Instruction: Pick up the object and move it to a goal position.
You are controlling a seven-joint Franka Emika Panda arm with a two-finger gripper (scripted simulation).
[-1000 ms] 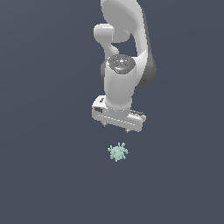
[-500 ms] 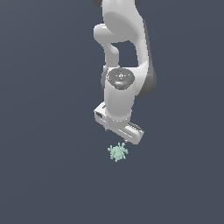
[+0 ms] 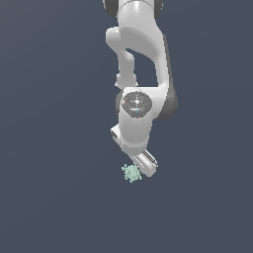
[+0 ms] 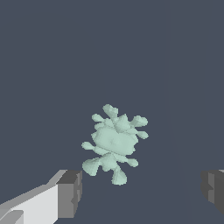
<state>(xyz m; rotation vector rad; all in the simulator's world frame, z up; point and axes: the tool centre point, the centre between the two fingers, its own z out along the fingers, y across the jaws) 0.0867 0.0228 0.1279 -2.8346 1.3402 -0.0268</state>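
End effector (image 4: pixel 140 192) wide open, empty, over the object (image 4: pixel 114 142); off-centre closing w/ spikes could flick it away.

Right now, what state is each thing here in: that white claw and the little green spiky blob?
claw: open, fingers spread wide, holding nothing, tilted low beside the blob in the exterior view.
green spiky blob: lying loose on the dark surface, ungrasped, clear of both fingers in the wrist view.
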